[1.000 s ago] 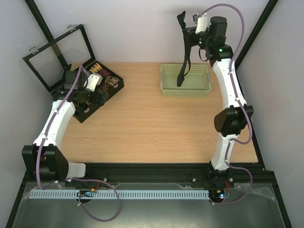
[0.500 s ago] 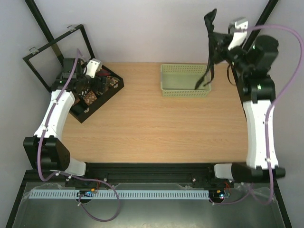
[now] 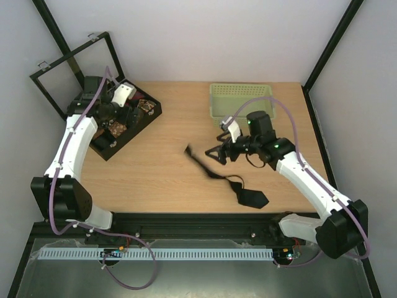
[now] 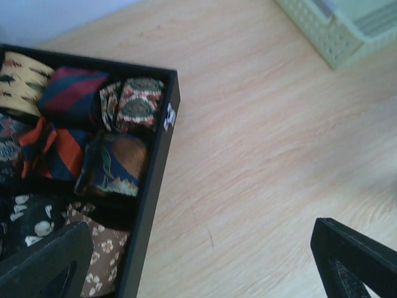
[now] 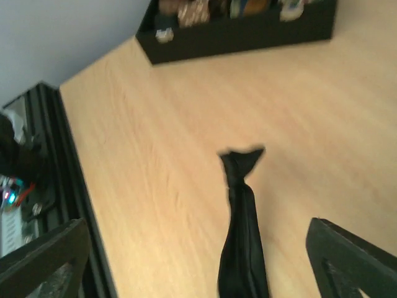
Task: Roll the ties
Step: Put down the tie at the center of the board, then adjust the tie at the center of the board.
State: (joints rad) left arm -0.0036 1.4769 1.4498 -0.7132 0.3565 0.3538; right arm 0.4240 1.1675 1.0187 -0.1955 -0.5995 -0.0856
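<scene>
Whereas the black tie point(image 3: 251, 197) is seen a second ago dangling over the green basket point(image 3: 217, 102), it is now laid out on the table point(image 3: 161, 161), released by the wide-spread, empty right gripper point(image 3: 217, 154); the left gripper point(image 4: 205, 257) is held wide, empty; rolling is judged startable

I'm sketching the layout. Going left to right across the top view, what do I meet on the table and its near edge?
box → tie → right arm's base

The wooden table point(image 3: 167, 180) bears three things — black tie point(image 3: 251, 197), green basket point(image 3: 217, 99), black compartmented box point(image 3: 105, 152).
</scene>
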